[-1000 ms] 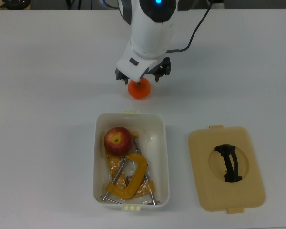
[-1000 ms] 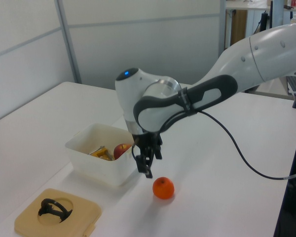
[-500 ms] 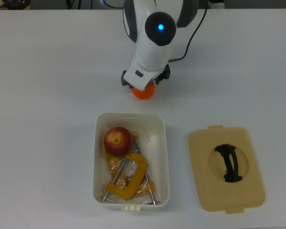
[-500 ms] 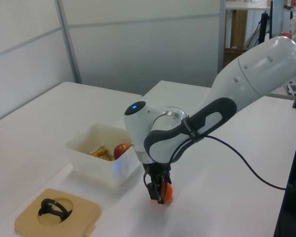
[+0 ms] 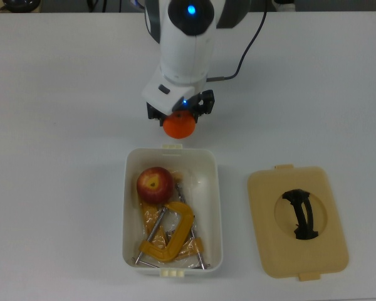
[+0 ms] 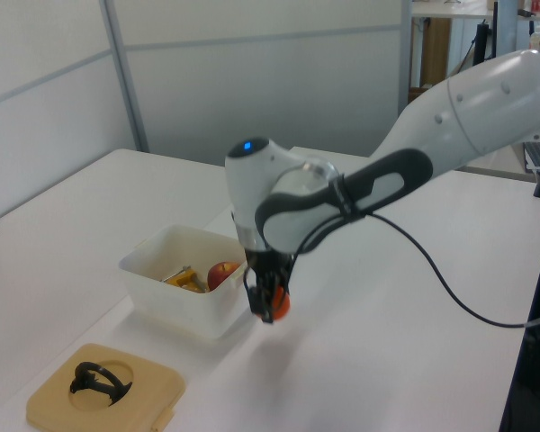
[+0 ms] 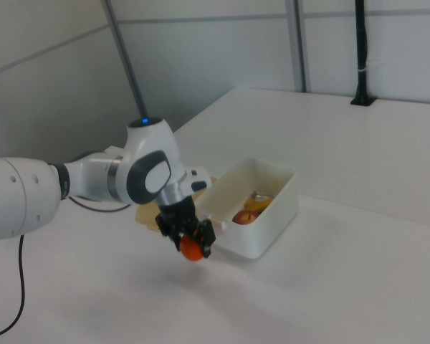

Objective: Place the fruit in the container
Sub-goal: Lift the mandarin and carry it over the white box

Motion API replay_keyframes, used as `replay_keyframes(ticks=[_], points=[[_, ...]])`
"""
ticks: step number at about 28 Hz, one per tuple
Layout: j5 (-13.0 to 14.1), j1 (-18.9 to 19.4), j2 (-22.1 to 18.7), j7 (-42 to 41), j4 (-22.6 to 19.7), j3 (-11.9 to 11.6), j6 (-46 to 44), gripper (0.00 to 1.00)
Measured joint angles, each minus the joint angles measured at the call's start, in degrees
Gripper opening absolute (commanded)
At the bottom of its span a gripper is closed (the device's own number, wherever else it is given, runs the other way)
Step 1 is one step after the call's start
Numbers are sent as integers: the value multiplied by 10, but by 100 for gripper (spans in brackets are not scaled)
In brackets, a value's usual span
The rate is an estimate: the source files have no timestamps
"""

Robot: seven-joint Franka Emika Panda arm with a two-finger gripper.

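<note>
One mandarin (image 5: 178,126) is clamped in the gripper (image 5: 178,116), off the table (image 5: 62,125) beside the tub (image 5: 216,207) holding an apple (image 5: 155,184).

Mandarin (image 5: 179,126): bright orange, round, held off the table surface just outside the container's short end, at 12 o'clock from it in the top view.

Apple (image 5: 155,184): dark red, yellow patch around the stem, stem up. Sits inside the container, at 10 o'clock of its interior in the top view.

Container (image 5: 215,207): white rectangular tub, rounded corners, cream latch tabs, open, upright.
</note>
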Motion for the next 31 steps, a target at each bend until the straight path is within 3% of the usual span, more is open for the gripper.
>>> replay_keyframes(ticks=[7,14,18,20,21,23,31], points=[[-1,-4,-15,20,57,-1,5,23],[-46,-4,-10,72,65,-1,109,27],[-86,-4,1,112,65,-1,169,40],[-106,-4,8,131,64,-1,190,52],[-115,-5,11,139,64,-1,197,74],[-127,-8,17,150,64,-1,206,100],[-131,-15,19,176,68,-1,211,100]])
